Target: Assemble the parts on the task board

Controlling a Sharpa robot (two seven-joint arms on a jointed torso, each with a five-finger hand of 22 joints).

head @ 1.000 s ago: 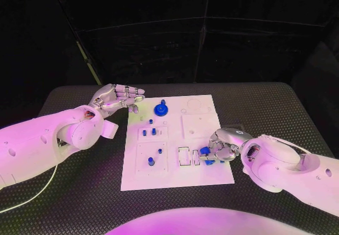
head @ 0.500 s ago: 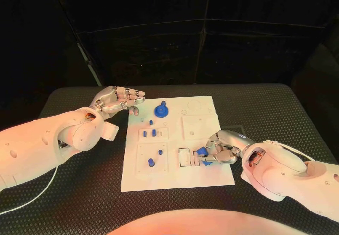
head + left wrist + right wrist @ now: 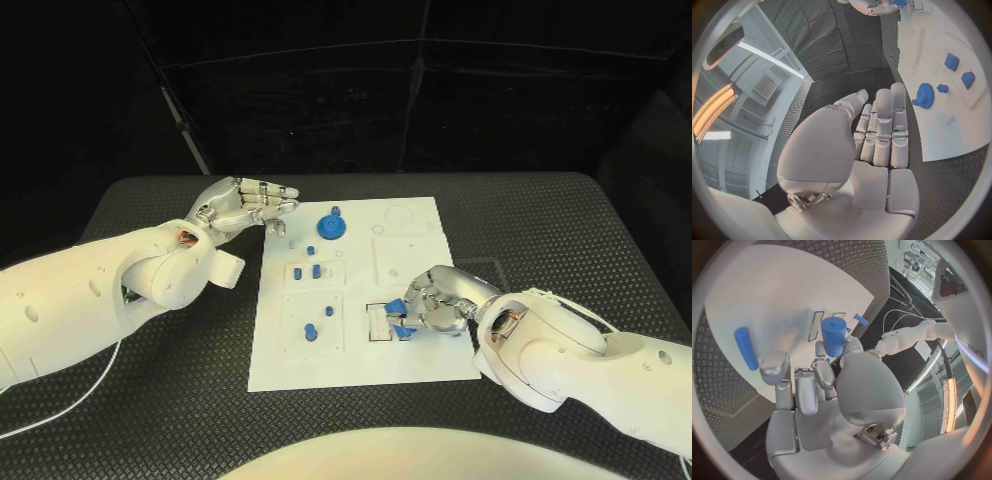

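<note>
While the board [image 3: 418, 365] lies flat in the middle of the black tabletop [image 3: 577, 230], I have my right hand [image 3: 437, 303] low over its right half, near the right edge. That hand pinches a blue peg [image 3: 833, 335]; from the right wrist camera I see the peg standing upright at the fingertips [image 3: 820, 348], just over a pair of narrow rectangular slots [image 3: 816, 325] in the board. From the head camera the same hand sits right against those slots, with blue showing at its fingertips. A second blue piece, a long rod [image 3: 746, 348], lies flat on the white surface beside the hand, apart from it.

My left hand [image 3: 242, 205] is off the board, just outside its top left corner, fingers straight and close together with nothing in them, hovering above bare tabletop. Next to it on the board, the blue gear [image 3: 332, 226] sits near the top edge, and the left wrist camera shows it with a small blue stud [image 3: 942, 88] just beside it.

Further down the board's left side, two small blue blocks [image 3: 306, 270] stand in a square recess, and two more blue pieces [image 3: 307, 329] rest in the recess below that. The board's upper right section is bare white with only shallow outlines, and the strip along its near edge is open too. Black tabletop runs wide on both sides of the board.
</note>
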